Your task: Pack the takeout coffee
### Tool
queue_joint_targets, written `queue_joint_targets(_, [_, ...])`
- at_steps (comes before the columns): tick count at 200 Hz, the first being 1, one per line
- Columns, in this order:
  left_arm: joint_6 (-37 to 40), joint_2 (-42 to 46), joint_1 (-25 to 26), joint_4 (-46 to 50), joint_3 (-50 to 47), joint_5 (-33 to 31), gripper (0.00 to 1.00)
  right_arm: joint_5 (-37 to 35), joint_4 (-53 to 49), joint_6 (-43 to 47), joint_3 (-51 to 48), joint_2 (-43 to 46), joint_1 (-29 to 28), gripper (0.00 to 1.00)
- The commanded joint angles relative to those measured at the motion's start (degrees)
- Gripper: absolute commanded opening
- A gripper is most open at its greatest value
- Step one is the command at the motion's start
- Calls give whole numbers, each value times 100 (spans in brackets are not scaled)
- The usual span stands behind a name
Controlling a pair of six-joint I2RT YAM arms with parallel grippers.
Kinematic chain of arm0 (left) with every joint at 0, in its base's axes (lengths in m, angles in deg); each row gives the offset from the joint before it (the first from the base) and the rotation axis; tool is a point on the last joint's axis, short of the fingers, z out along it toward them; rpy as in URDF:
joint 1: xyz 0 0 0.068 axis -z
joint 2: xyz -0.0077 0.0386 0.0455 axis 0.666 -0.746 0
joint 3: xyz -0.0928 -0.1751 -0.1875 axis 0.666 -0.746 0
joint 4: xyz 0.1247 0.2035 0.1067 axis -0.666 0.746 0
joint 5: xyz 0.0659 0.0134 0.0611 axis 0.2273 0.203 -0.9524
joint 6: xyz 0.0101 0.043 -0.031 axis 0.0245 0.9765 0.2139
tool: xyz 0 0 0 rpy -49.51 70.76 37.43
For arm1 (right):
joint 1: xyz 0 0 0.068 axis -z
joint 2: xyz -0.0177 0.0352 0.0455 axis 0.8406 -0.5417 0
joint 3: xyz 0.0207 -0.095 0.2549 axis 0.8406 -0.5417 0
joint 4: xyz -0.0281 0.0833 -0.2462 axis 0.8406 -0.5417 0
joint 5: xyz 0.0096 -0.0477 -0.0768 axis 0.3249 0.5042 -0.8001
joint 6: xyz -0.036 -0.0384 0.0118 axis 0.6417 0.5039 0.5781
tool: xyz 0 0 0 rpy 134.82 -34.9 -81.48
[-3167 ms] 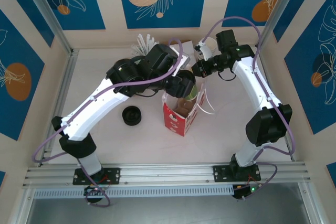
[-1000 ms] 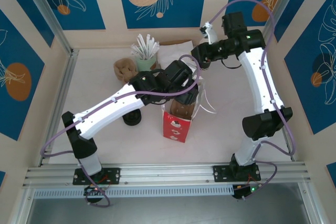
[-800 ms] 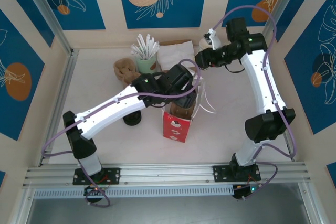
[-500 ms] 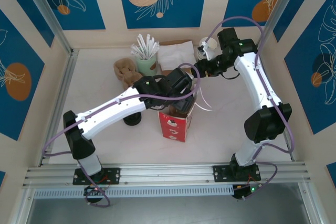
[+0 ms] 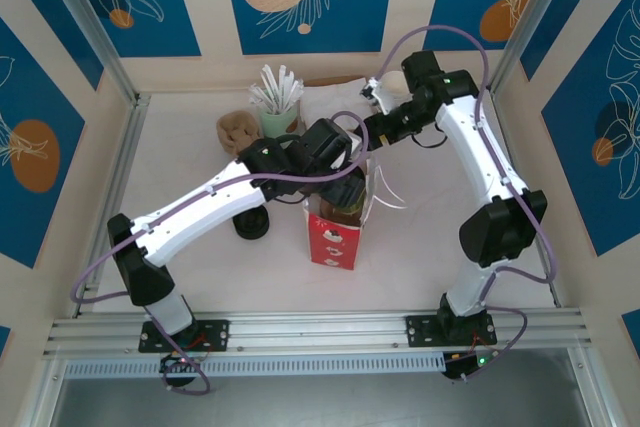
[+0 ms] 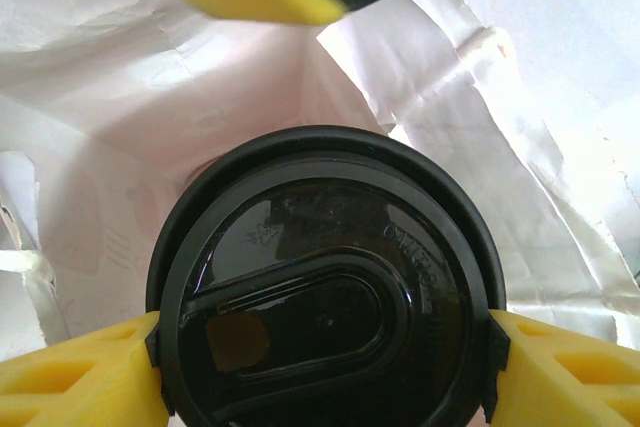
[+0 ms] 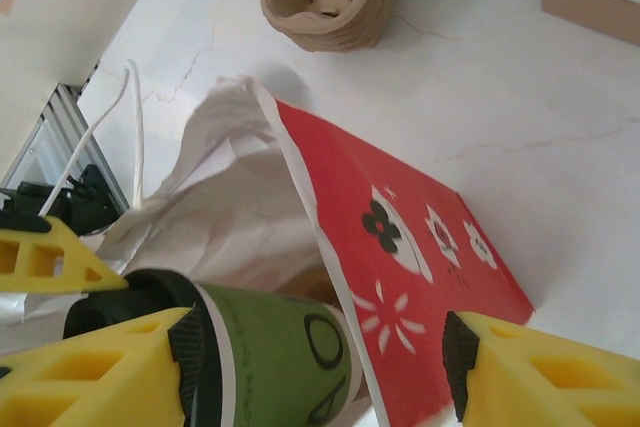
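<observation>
left wrist: my left gripper [image 6: 325, 359] clamps the takeout coffee [image 6: 325, 287] lid. right wrist adds its green side, red bag [image 7: 400, 237] at 3 o'clock; right gripper [image 7: 318, 362] apart.

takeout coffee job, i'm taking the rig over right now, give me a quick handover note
Left gripper: shut on the takeout coffee, fingers either side of its black lid.
Right gripper: open, at the red bag's mouth.
Done: the takeout coffee is inside the bag's mouth; whether it rests on the bottom is hidden.
Left: set it down, release, withdraw both arms.
</observation>
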Motion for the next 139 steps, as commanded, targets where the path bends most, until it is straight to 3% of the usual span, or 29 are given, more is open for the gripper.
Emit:
queue_joint_targets(1, [143,194,-79,93,-41,268,74,49,-117,517,242,-246,-168,67])
queue_joint_targets(26, [151,253,-140,113,-93,338,74,28,-181,641,529,-538,-220,66])
queue_joint_targets(47, [151,293,-210,117,-107,422,74,-82,-260,603,758,-691,-259,59])
queue_joint_targets(54, [152,292,-234,145,-99,428,74,-57,-261,589,799,-697,-262,52])
queue_joint_targets(69, [167,336,-263,148,-125,428,74,-47,-226,484,809,-667,-281,25])
queue_joint_targets(83, [188,380,-291,98,-155,395,74,10,-234,291,875,-636,-306,12])
queue_joint_targets(105, [140,397,-301,95,-107,261,74,-136,-122,-377,843,-488,-397,7])
queue_joint_targets(139, [-134,604,-266,-211,-377,32,74,-337,187,-1186,338,-14,-612,8])
